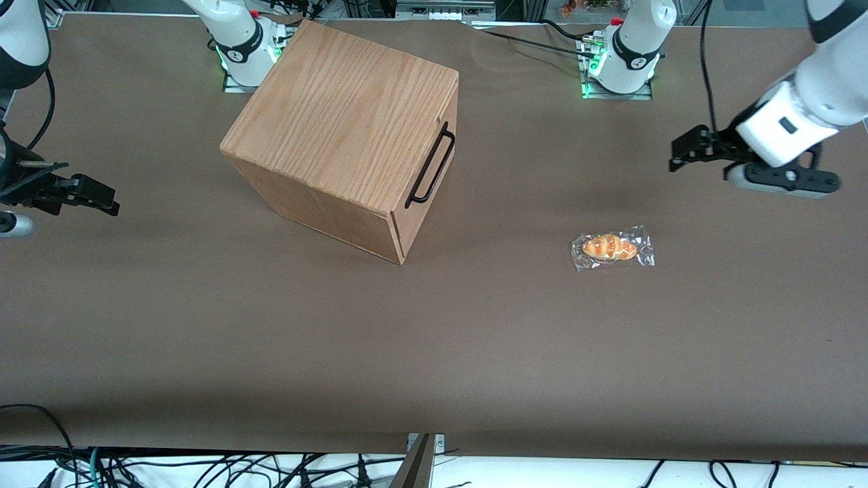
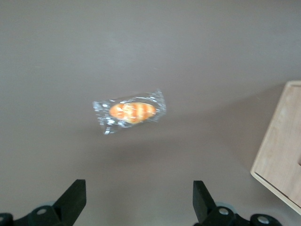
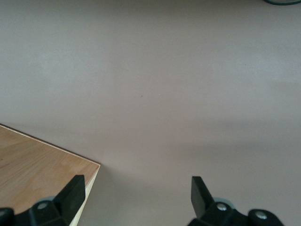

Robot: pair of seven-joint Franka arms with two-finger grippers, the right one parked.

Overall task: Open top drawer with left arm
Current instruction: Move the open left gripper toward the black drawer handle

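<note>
Brown counter fills the frame. Lower right of centre lies a wrapped bread roll. Farther up, at the right edge, the left arm hovers, its fingers released wide. Upper left of centre, the cabinet keeps its top drawer closed, black handle facing the roll.

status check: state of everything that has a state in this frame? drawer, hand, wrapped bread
top drawer: shut, front flush with the cabinet, handle untouched
cabinet: upright on the table
left arm's hand: open, holding nothing, in the air toward the working arm's end of the table, well clear of the drawer handle
wrapped bread roll: lying flat on the table, still in its clear wrapper, not touched by the hand
</note>
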